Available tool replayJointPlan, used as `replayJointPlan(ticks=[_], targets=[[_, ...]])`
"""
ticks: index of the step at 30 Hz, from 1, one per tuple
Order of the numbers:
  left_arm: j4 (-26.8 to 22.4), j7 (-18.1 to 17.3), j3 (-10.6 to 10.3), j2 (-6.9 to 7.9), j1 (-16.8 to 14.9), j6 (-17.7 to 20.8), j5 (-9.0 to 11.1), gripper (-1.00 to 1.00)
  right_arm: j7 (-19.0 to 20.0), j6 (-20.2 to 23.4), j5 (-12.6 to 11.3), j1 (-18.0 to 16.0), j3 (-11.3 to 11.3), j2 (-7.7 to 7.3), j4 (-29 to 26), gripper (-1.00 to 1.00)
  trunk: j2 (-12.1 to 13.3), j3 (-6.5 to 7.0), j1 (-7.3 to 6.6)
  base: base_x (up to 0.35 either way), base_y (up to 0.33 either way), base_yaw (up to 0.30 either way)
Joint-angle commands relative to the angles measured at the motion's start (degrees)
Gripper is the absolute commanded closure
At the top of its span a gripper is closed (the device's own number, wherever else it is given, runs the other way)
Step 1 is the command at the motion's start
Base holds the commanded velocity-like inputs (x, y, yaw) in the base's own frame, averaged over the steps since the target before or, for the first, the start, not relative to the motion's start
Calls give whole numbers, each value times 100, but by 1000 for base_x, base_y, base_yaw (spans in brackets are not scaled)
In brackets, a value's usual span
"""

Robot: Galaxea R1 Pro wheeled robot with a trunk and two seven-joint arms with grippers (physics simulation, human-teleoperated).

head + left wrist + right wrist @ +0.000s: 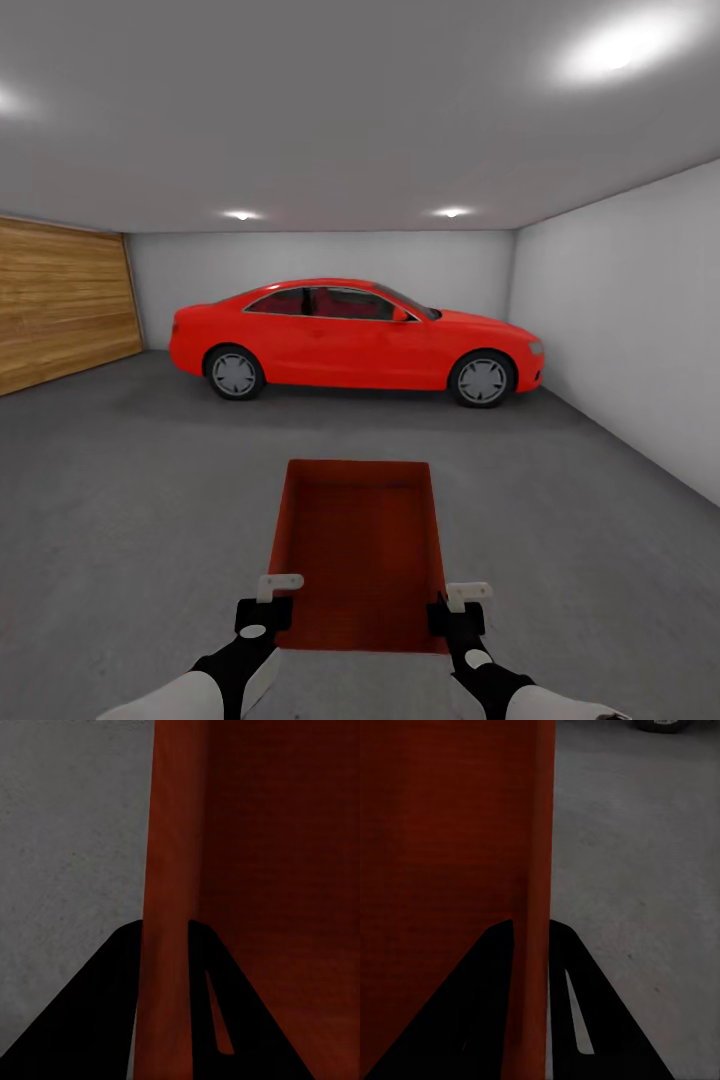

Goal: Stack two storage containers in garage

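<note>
I am in the garage. One red-orange open-top storage container (360, 545) hangs low in front of me over the dark grey floor (140, 500), and it is empty. My left gripper (268, 612) is shut on its left side wall near the close end. My right gripper (456, 618) is shut on the right side wall. In the left wrist view the black fingers (90, 1020) straddle the thin red wall (169, 870). The right wrist view has that gripper's fingers (600, 1020) pinching the other wall (534, 870) the same way.
A red car (350, 340) is parked side-on across the far end of the room. A wooden door (60, 300) fills the left side and a plain grey wall (620, 320) runs along the right. Bare concrete stretches between me and the car.
</note>
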Motion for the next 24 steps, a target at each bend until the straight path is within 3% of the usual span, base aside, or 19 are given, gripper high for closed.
replayJointPlan(ticks=[1,24], targets=[[-12,137,332,-2,-10,-33,-37,100,-1,8,13,-4,-89,19,3,100,-7,-9,5,321,0,0],[-4,137,332,-2,-10,-31,-37,100,-1,7,13,-4,-89,20,3,100,-7,-9,5,322,0,0]])
